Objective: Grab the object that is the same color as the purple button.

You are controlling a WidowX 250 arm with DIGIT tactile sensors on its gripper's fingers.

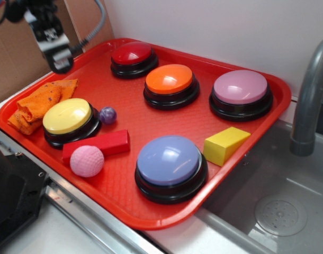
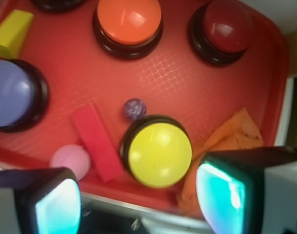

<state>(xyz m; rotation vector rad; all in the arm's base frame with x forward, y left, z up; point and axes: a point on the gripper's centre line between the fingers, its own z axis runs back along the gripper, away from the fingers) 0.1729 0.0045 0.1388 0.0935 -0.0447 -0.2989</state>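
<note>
Gripper [image 1: 59,59], jaws apart and empty, upper left above the orange cloth [image 1: 39,103]. Small purple ball [image 1: 107,115] touches the yellow button [image 1: 68,116], left of centre; descend straddling it, clear of that button's rim.

Toy kitchen: grey faucet [image 1: 310,100] over sink [image 1: 280,211], cardboard backdrop [image 1: 13,58].

- No readable text, labels, brands or numbers anywhere in either view, far as I can see.
- The button tops are plain colour with no lettering.
- The red tray [image 1: 267,114] has only a molded grid texture, no logo showing.
</note>
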